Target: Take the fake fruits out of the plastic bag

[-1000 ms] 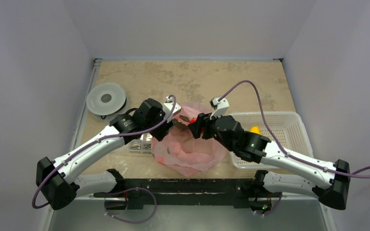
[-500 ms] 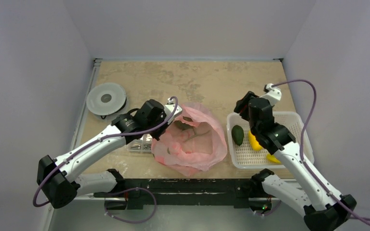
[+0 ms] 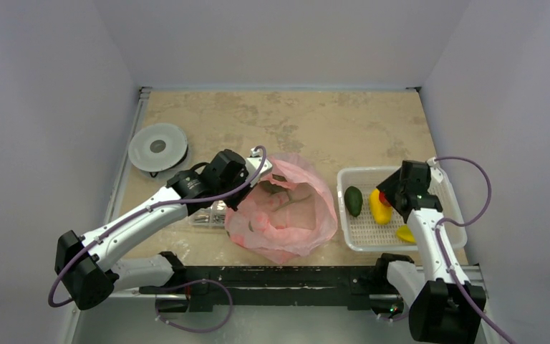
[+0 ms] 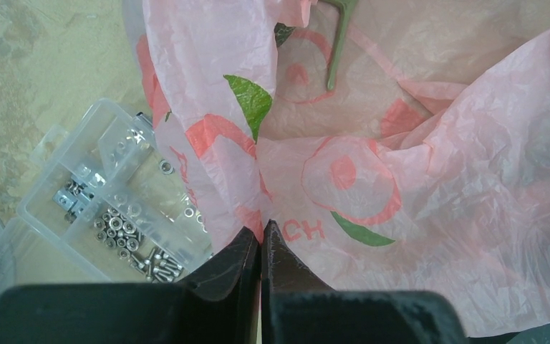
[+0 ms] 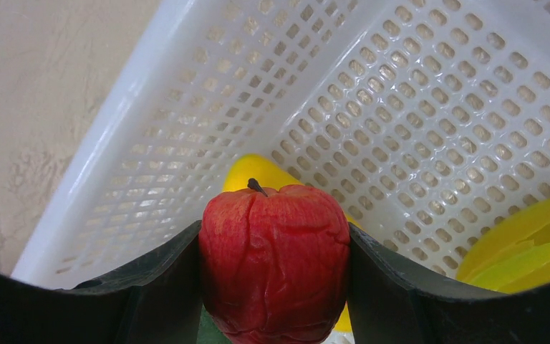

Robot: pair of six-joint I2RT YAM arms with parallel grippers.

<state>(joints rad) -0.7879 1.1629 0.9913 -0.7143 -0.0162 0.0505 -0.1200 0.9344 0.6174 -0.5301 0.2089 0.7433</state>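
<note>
The right hand (image 5: 275,228) is closed around a wrinkled red fruit (image 5: 273,272) with a short dark stem, one finger pressed to each side of it. It hangs over the white basket (image 5: 430,93), with the basket's perforated floor directly below it and the near wall just beside it. Under the held fruit a yellow oval (image 5: 258,168) shows, and off to one side of the hand lies the longer yellow piece (image 5: 523,244). From above, the dark green oval (image 3: 354,201) sits in the same basket, on the far side of the yellow oval from the hand.

The left hand (image 4: 261,233) has its two fingers pinched flat together on a fold of the plastic bag (image 4: 415,143), holding the rim up so the mouth gapes in front of it. Just beside that hand, on the table (image 3: 315,122), sits a clear box of small metal parts (image 4: 107,208).

To my eye this is the drop-off of one fruit. The next move calls for lowering the red fruit into a free patch of basket floor, clear of the yellow oval, then parting the fingers. A thin greenish stalk (image 4: 336,36) shows deep in the bag; I can't tell what it belongs to, so another reach inside may be needed
</note>
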